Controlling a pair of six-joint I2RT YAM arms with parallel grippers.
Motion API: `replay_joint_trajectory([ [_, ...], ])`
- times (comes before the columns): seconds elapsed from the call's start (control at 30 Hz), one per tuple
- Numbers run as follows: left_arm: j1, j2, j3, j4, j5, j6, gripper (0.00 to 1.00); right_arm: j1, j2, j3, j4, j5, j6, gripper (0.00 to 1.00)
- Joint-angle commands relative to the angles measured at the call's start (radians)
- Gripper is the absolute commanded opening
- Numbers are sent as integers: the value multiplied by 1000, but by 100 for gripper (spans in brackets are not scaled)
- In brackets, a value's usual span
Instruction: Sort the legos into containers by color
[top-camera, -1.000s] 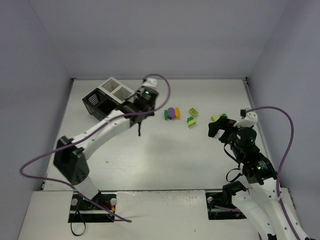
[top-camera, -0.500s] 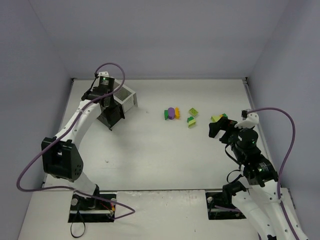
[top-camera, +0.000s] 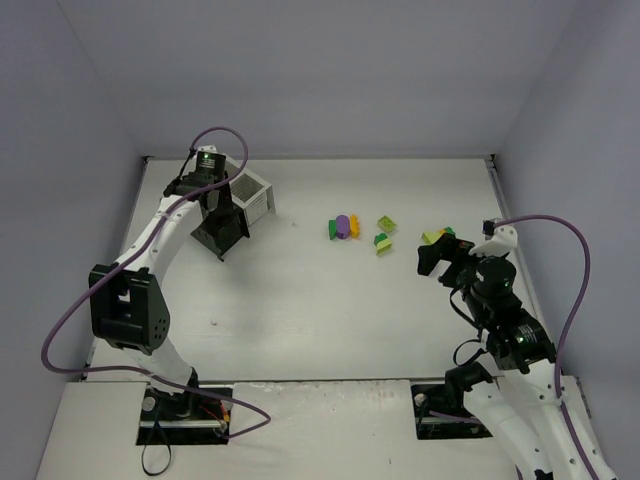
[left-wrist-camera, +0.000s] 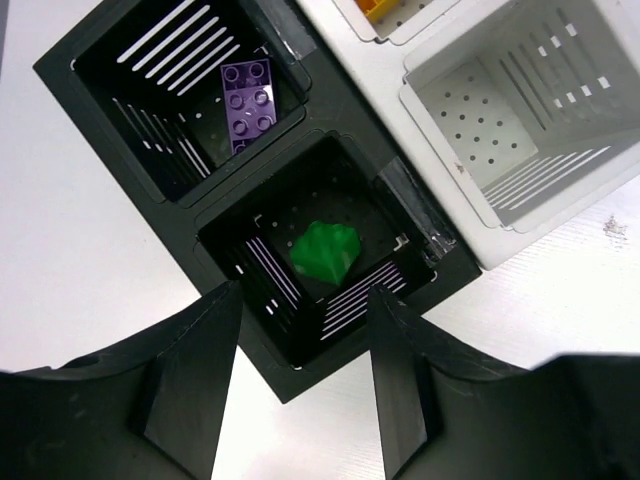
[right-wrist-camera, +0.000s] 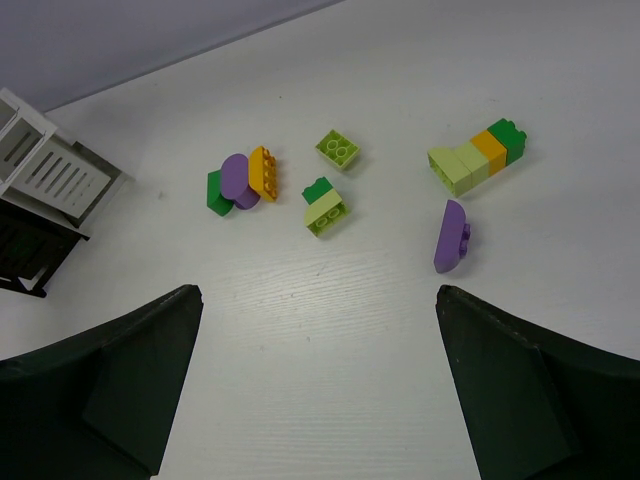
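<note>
White tabletop (top-camera: 320, 300) is shown, with sorting judged barely begun: near right, the right gripper (right-wrist-camera: 318, 300) is held open and empty, and loose legos (right-wrist-camera: 240, 180) are scattered beyond it. Far left, the left gripper (left-wrist-camera: 305, 300) is spread open, holding nothing, over the containers (top-camera: 255, 197), where a green brick (left-wrist-camera: 325, 250), a purple brick (left-wrist-camera: 251, 100) and an orange brick (left-wrist-camera: 380, 6) are binned.

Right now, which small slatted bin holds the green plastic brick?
The black slatted bin under the open left gripper; its black neighbour holds a purple brick, the near white bin looks empty.

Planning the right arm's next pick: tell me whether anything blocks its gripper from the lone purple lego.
Nothing visible does: only bare table lies between the open right gripper and the lone purple lego.
</note>
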Motion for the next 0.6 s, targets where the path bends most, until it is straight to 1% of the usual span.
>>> replay_joint_trajectory([
  [0.0,2,-48,29,45,27,2,47,6,18,3,57,9,11,100],
  [0.1,-7,-88,5,70,77,2,47,6,19,1,57,12,11,100],
  [0.2,-49,-132,5,70,109,10,48,6,25,3,57,13,13,100],
  [0.23,-94,-140,5,74,113,17,48,6,28,3,57,13,13,100],
  [0.33,-182,-154,14,85,92,46,48,6,39,6,57,16,13,100],
  [0.4,-251,-154,31,70,119,37,48,6,44,6,57,21,13,100],
  [0.47,-270,-154,46,44,146,31,48,6,48,7,57,25,13,100],
  [0.5,-277,-154,57,31,152,31,48,6,53,9,58,30,11,95],
  [0.57,-296,-161,84,-7,149,40,48,6,79,20,57,41,7,91],
])
